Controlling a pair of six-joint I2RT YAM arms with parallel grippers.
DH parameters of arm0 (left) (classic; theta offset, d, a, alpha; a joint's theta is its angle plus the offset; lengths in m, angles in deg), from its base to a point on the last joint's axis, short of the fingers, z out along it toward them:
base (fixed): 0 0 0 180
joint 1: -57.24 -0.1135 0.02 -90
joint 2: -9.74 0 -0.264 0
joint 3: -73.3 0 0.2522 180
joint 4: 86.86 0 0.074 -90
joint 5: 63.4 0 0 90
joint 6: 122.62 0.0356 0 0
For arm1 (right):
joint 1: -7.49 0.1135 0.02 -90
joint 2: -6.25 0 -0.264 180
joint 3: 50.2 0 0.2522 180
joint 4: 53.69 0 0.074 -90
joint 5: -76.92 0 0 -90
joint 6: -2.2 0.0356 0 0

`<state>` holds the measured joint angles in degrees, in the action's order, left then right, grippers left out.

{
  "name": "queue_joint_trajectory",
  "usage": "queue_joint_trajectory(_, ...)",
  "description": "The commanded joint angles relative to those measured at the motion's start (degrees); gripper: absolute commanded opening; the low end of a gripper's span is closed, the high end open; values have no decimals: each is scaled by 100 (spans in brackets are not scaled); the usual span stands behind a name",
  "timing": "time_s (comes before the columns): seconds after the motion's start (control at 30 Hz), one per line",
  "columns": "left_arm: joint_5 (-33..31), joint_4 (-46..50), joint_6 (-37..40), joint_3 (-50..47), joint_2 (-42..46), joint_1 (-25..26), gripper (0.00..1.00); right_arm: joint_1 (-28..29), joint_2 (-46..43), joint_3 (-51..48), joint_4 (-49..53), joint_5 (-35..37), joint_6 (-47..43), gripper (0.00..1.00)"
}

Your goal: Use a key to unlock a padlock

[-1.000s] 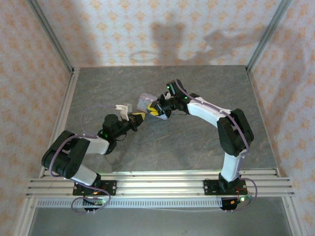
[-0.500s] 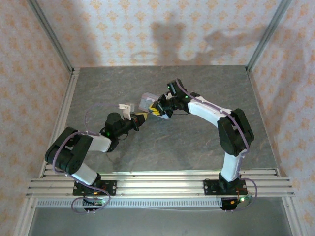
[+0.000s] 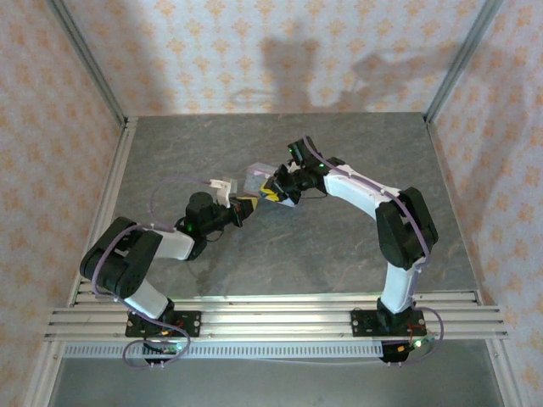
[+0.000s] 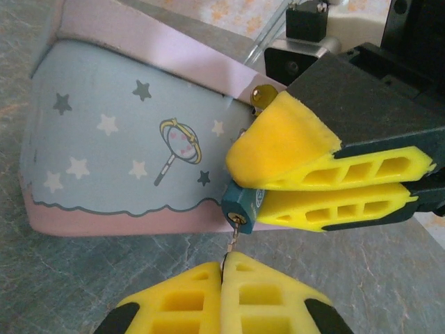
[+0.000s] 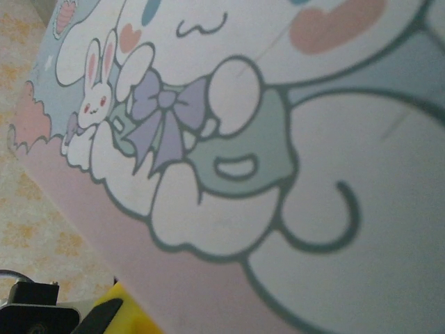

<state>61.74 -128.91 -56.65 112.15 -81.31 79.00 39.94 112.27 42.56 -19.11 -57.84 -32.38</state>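
Key [image 4: 233, 243] at padlock [image 4: 241, 203] keyhole, mid-worktop [image 3: 339, 254]
Top camera: left gripper [image 3: 243, 206] and right gripper [image 3: 272, 194] meet tip to tip near the worktop's middle, beside a tin [image 3: 257, 176]; the two small pieces are too tiny to make out there. Left wrist: left gripper pinches the key, its tip at the keyhole of the padlock, which the right gripper clamps just beside the tin. Right wrist: blurred cartoon tin lid, one yellow fingertip [image 5: 128, 316].

Tabletop [image 3: 297, 254]: grey, marbled stone look, matte. 3 walls [image 3: 170, 51] enclose it, cream wallpaper with a repeated orange floral motif. Metal corner posts [image 3: 89, 64] at back left and right. Aluminium rails [image 3: 280, 312] along near edge. Soft shadows [image 3: 293, 68] on back wall.
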Motion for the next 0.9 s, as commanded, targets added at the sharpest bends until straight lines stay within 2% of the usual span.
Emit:
queue_joint_trajectory(0.0,330,-832,-187,313,-202,163,0,280,3,180,-66,-892,-56,0)
queue_joint_trajectory(0.13,398,-1507,-609,279,-573,171,0,280,-53,120,-104,-945,-40,0)
queue_joint_trajectory(0.23,350,-1765,-627,276,-712,178,0,280,-96,55,-106,-963,-40,0)
queue_joint_trajectory(0.53,187,-987,-287,321,-134,232,0,279,-72,175,508,-771,-550,0)
queue_joint_trajectory(0.87,318,-889,-512,533,-362,241,0,339,-16,305,903,-671,-1031,0)
